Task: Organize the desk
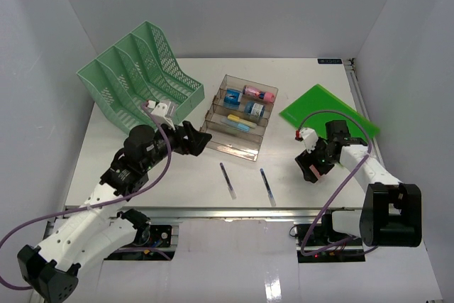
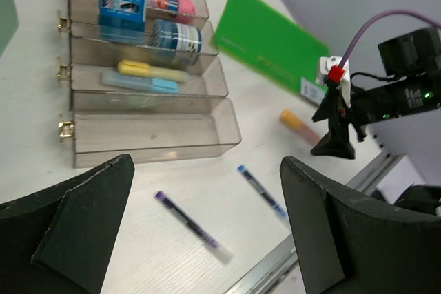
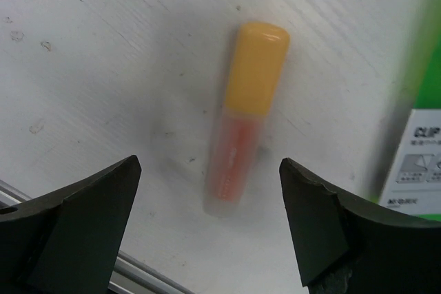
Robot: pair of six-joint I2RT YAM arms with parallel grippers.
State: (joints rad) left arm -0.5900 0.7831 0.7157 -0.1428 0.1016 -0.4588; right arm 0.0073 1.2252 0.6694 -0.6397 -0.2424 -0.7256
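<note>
On the desk [image 3: 89,60] under the right gripper [image 3: 209,170], jaws apart, empty: an orange-capped marker [image 3: 247,108].

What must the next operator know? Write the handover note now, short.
Left gripper: open, empty, beside the clear smoky tiered plastic tray.
Right gripper: open, empty, above the orange-capped translucent marker lying on the large white desk, near the flat green folder.
Done: tray's upper tiers hold small items; front tier empty.
To do: marker, thin purple-tipped pen and thin blue-tipped pen lie loose on the desk.
</note>
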